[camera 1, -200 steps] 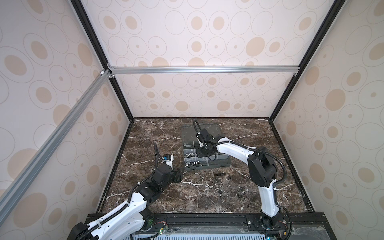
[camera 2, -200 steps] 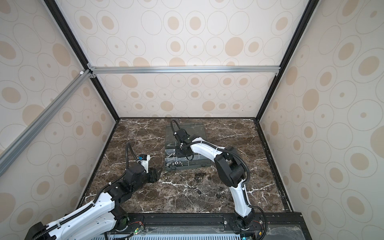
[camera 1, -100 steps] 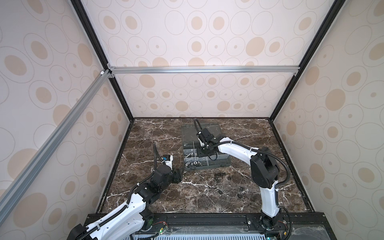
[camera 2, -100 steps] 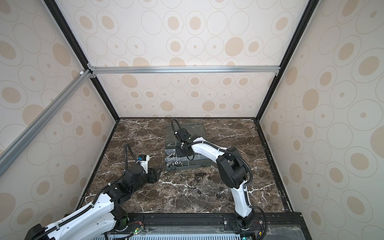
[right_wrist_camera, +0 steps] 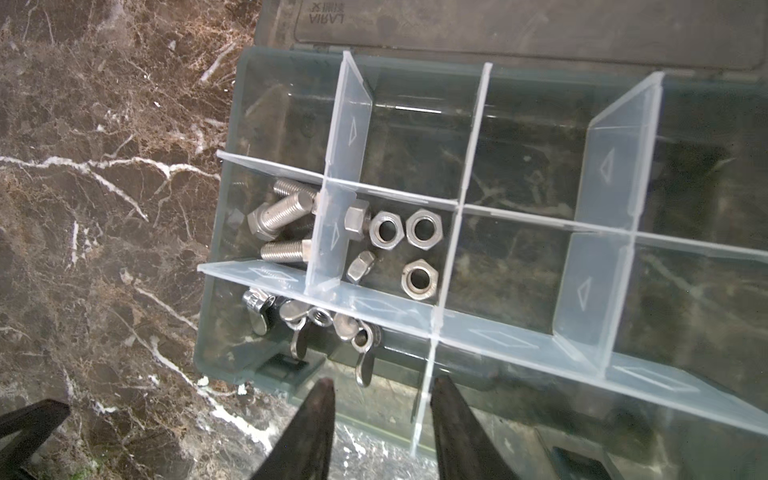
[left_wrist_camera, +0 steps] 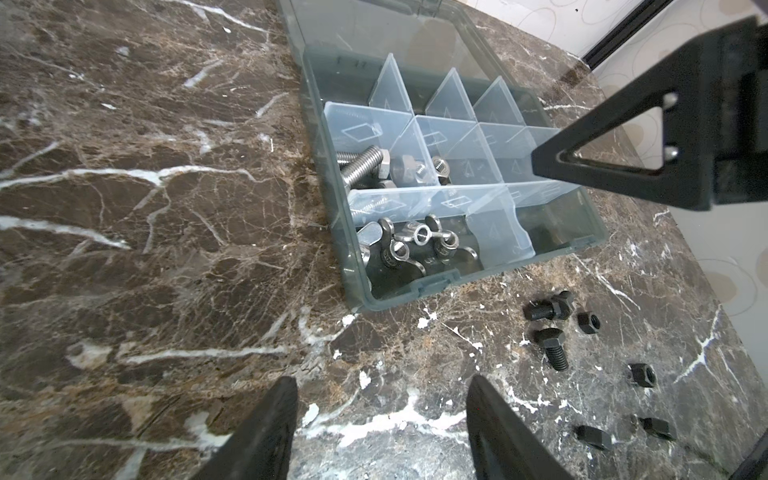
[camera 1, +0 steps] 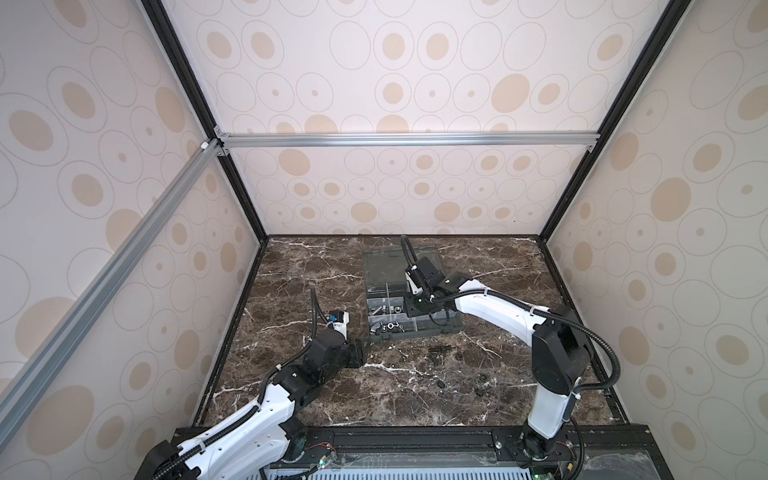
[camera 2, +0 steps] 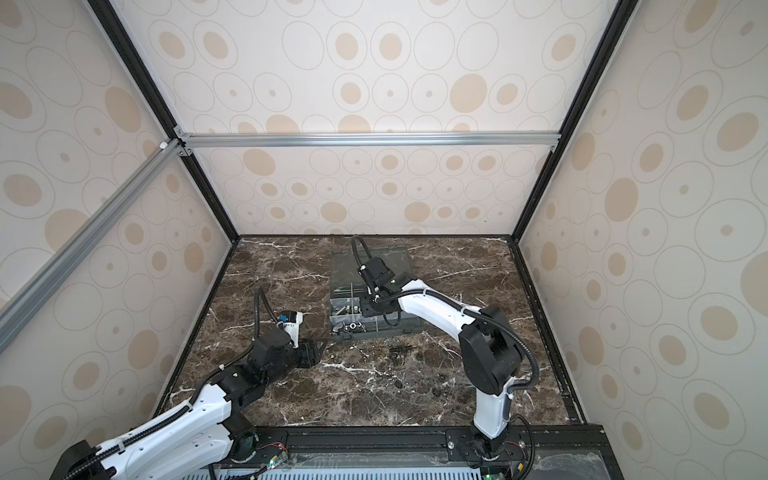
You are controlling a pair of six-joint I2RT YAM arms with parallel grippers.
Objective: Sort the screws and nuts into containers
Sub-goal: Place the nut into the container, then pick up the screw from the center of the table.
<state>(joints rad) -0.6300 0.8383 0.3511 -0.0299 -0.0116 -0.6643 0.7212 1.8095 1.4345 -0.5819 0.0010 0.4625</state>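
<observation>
Currently both jaws spread, empty. Left gripper (left_wrist_camera: 380,386) over marble (left_wrist_camera: 166,249) beside organiser box (left_wrist_camera: 399,297); right gripper (right_wrist_camera: 384,384) above its front side. Silver screws (right_wrist_camera: 282,216) and nuts (right_wrist_camera: 375,232) sit in compartments (right_wrist_camera: 345,137); black screws (left_wrist_camera: 548,336) loose on marble.

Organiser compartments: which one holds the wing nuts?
The corner compartment in the row nearest the latch holds the wing nuts. The silver bolts and plain hex nuts sit in two neighbouring compartments of the middle row.
</observation>
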